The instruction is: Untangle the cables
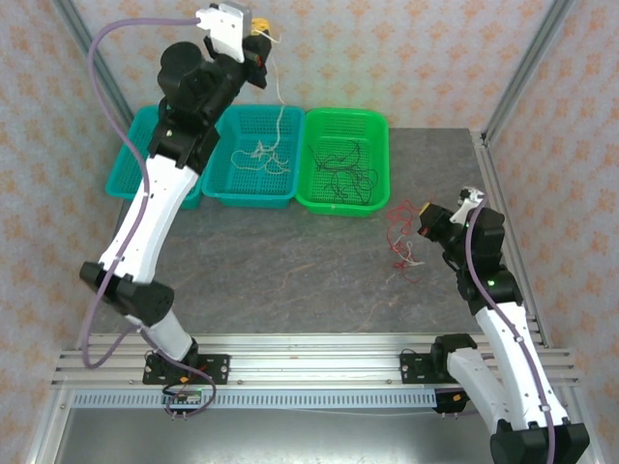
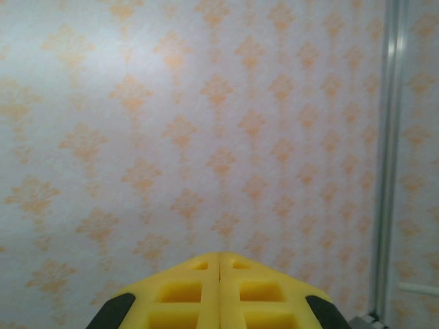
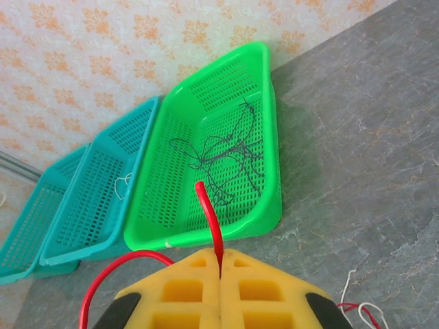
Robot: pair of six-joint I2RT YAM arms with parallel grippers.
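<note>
1. Right of the green basket (image 1: 340,114), well above the grey table (image 1: 280,275), the right gripper (image 1: 424,220) has its yellow fingers clenched on a red cable (image 1: 398,237).
2. From the right wrist camera, the red cable (image 3: 208,205) rises from between the pressed-together pads of the right gripper (image 3: 221,255), with the green basket (image 3: 274,137) beyond it. A second red loop curves off to the left.
3. Beside the red loops, just off the green basket's right corner, a thin white strand (image 1: 411,259) lies on the table.
4. Inside the green basket sit the black cables (image 1: 343,174), a loose tangle on its mesh floor (image 3: 223,157).
5. Left of the green basket and touching it stands a teal basket (image 1: 253,198); another teal basket (image 1: 135,155) stands further left.
6. High above the teal basket next to the green basket, the left gripper (image 1: 259,43) pinches a white cable (image 1: 281,97), whose lower end lies coiled in that basket.
7. On the left wrist camera, the left gripper (image 2: 219,257) shows its fingers closed flush together against the patterned wall.
</note>
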